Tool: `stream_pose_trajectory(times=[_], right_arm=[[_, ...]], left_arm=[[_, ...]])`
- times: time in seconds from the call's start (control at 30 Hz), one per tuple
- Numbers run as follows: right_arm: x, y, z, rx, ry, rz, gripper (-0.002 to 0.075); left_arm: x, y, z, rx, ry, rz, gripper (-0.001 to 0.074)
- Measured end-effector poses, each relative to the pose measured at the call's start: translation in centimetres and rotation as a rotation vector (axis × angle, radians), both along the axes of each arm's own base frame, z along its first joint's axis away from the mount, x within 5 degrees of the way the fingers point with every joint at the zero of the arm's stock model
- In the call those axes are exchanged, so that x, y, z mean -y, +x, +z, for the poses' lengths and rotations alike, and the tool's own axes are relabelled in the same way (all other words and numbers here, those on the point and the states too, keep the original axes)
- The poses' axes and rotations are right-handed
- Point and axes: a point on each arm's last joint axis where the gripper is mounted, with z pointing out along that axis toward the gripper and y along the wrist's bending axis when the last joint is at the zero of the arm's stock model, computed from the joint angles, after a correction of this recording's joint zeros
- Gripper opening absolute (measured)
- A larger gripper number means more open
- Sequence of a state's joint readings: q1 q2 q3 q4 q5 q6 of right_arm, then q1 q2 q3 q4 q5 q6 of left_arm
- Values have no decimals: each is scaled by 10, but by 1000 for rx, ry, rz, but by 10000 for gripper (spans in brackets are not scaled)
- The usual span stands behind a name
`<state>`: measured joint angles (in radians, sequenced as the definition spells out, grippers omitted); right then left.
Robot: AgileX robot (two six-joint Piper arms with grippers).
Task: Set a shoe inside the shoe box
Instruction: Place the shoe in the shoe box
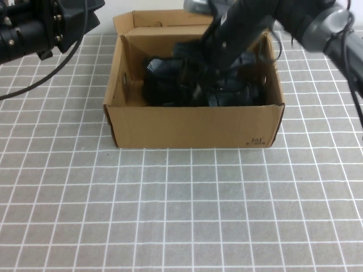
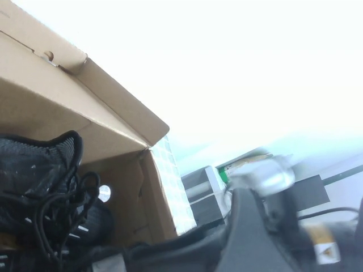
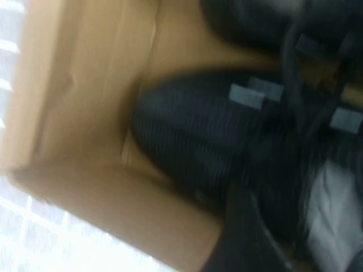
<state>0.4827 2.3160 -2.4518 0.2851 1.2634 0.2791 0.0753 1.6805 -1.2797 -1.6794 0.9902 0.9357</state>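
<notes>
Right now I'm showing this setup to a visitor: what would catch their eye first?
The open brown shoe box in the middle of the gridded table, with black shoes piled inside. The right gripper reaches down into the box among them, while the left gripper hangs off the box's far left corner, above the table.

Shoes (image 1: 170, 85) and right pincer (image 1: 207, 85) crowd the shoe box (image 1: 193, 127); left pincer (image 1: 34, 28) parked outside.
</notes>
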Motion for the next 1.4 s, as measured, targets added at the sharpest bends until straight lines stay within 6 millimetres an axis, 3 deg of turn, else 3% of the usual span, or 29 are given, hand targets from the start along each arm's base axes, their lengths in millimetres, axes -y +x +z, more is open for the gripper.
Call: stream_pose_trajectory(times=[0.27, 0.37, 0.47, 0.53, 0.63, 0.77, 0.97, 1.2, 1.3, 1.4], right_arm=[[13, -8, 48, 170, -31, -19, 386], [16, -12, 57, 206, -40, 3, 353], [19, -18, 71, 255, -48, 43, 251], [23, -26, 86, 305, -51, 74, 143], [30, -39, 110, 370, -44, 93, 29], [40, -57, 135, 422, -39, 104, -6], [62, -101, 161, 424, -47, 130, -15], [101, -166, 164, 381, -117, 126, -16], [123, -203, 163, 384, -147, 115, -16], [145, -239, 159, 414, -148, 93, -16]], left_arm=[[2, -2, 1, 1, -11, -27, 333], [3, -4, 2, 5, -20, -57, 278], [5, -8, 5, 39, -6, -96, 127], [6, -13, 10, 71, 24, -110, 58], [6, -26, 25, 139, 99, -105, 17], [1, -47, 54, 269, 286, 5, 3], [-10, -74, 87, 404, 473, 180, 0], [-6, -103, 100, 464, 608, 129, 0], [-8, -125, 114, 510, 659, 165, 0], [-10, -161, 129, 590, 706, 250, 0]])
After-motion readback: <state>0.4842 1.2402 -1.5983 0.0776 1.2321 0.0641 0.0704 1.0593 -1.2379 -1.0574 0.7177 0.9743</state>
